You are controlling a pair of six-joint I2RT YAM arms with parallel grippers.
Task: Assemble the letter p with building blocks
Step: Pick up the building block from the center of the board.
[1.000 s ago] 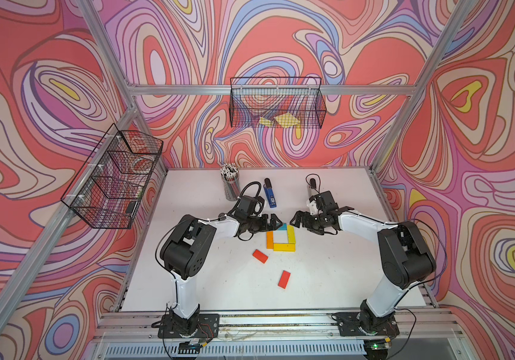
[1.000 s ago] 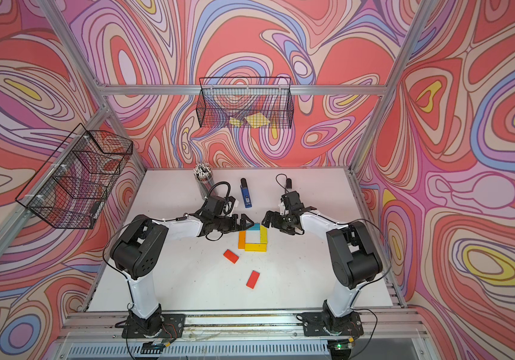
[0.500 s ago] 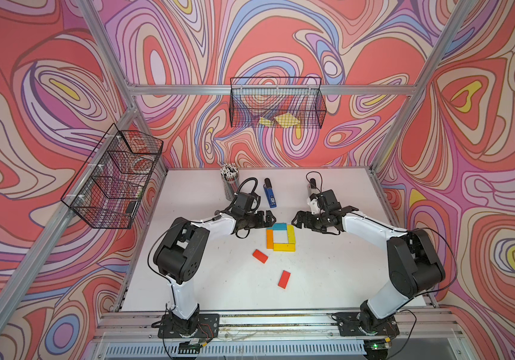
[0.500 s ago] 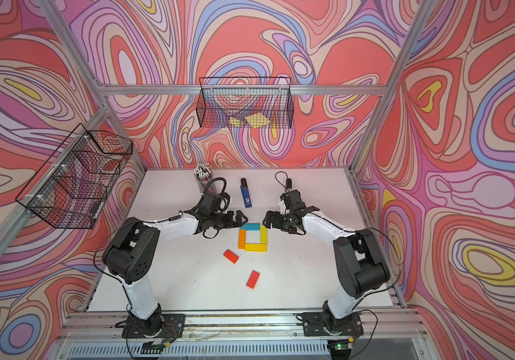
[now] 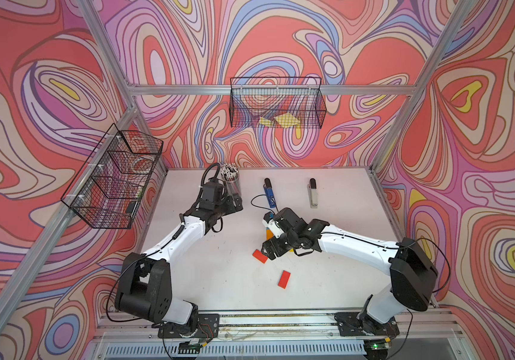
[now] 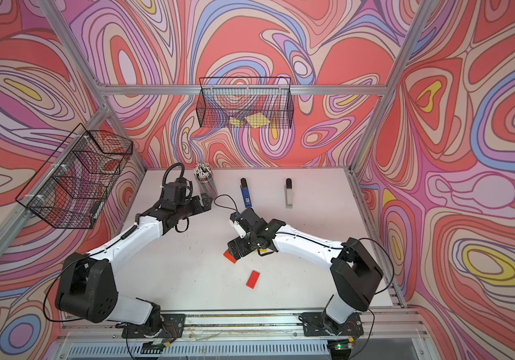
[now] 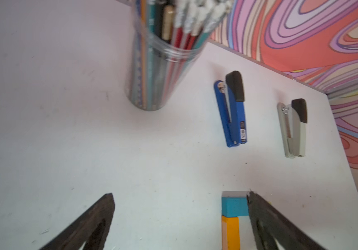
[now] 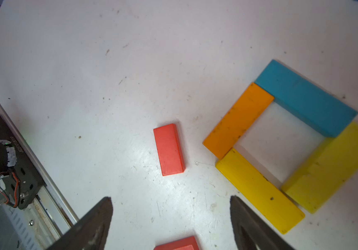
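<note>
Right claw point(image 8: 170, 197), jaws wide and empty, hangs over a red block point(image 8: 177, 244) beside the 4-block loop point(image 8: 238, 121) in the middle of the table point(image 5: 206, 280). A 2nd red block point(image 8: 169, 149) lies nearer the front edge. Left claw point(image 7: 180, 193), also wide and empty, is by the pen cup point(image 7: 152, 71). The block looks light, stiff and smooth, best pinched across its long sides, mid-length.

Top views: high, front, looking down on whole table point(image 5: 219, 280). Wrist views: close, sharing light blue block point(image 8: 303, 101).
</note>
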